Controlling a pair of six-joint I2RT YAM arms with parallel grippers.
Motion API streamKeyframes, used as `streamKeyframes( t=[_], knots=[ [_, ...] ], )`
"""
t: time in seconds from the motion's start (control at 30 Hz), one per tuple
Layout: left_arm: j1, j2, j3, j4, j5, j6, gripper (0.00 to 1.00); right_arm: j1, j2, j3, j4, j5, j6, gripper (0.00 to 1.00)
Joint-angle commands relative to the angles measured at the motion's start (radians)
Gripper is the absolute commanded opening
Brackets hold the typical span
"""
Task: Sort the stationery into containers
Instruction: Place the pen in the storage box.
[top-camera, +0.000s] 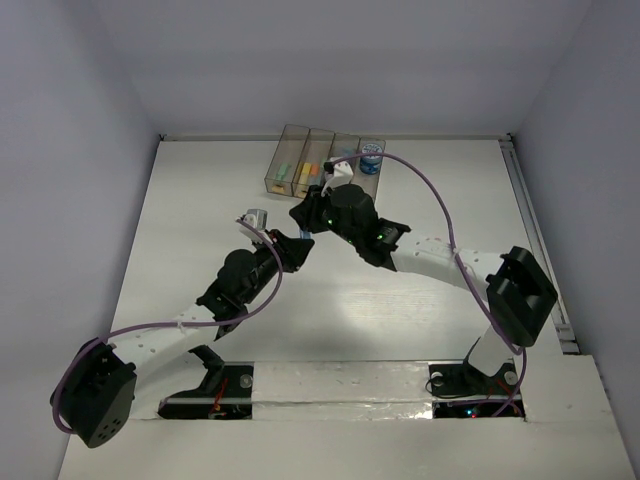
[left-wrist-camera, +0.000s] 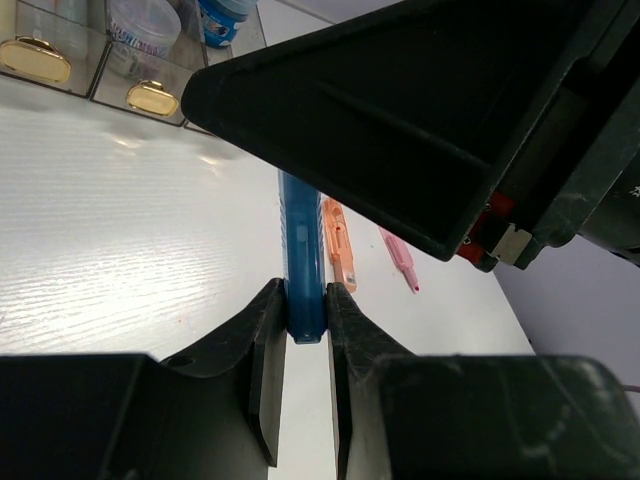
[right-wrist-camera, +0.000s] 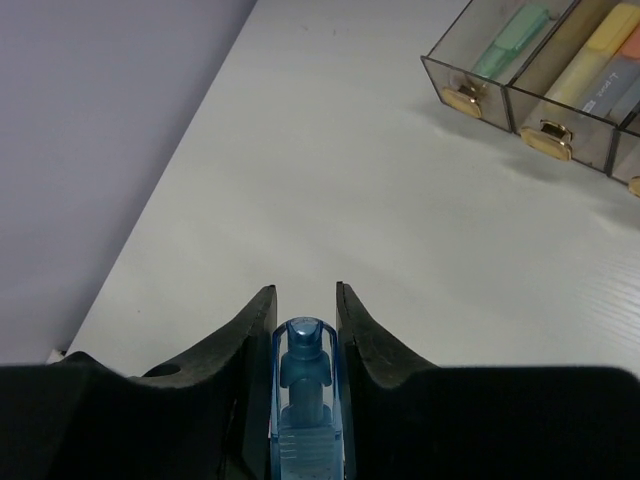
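A blue marker stick (left-wrist-camera: 302, 240) is held off the table between both grippers. My left gripper (left-wrist-camera: 305, 290) is shut on one end of it. My right gripper (right-wrist-camera: 305, 292) is shut on the other, clear-capped end (right-wrist-camera: 305, 400). In the top view the two grippers meet mid-table, the left (top-camera: 297, 242) just below the right (top-camera: 304, 214). An orange stick (left-wrist-camera: 338, 240) and a pink stick (left-wrist-camera: 398, 258) lie on the table under them. The smoky bins (top-camera: 325, 160) stand in a row at the back, holding green (right-wrist-camera: 510, 40) and yellow (right-wrist-camera: 590, 65) sticks and blue tubs.
The right arm's black wrist (left-wrist-camera: 450, 110) fills the upper part of the left wrist view, close over the left fingers. The bins' gold handles (right-wrist-camera: 545, 135) face the arms. White walls close the table at the left, back and right.
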Motion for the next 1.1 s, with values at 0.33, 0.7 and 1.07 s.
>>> streamKeyframes(
  t=[0.33, 0.7, 1.07],
  knots=[
    [-0.005, -0.030, 0.051, 0.059, -0.030, 0.021, 0.00, -0.002, -0.031, -0.073, 0.039, -0.018, -0.008, 0.00],
    [-0.005, -0.021, 0.235, 0.042, -0.110, 0.068, 0.00, 0.018, -0.075, -0.232, 0.131, -0.023, 0.033, 0.00],
    [0.007, -0.041, 0.331, -0.013, -0.189, 0.154, 0.00, 0.077, -0.086, -0.337, 0.162, -0.022, 0.095, 0.00]
  ],
)
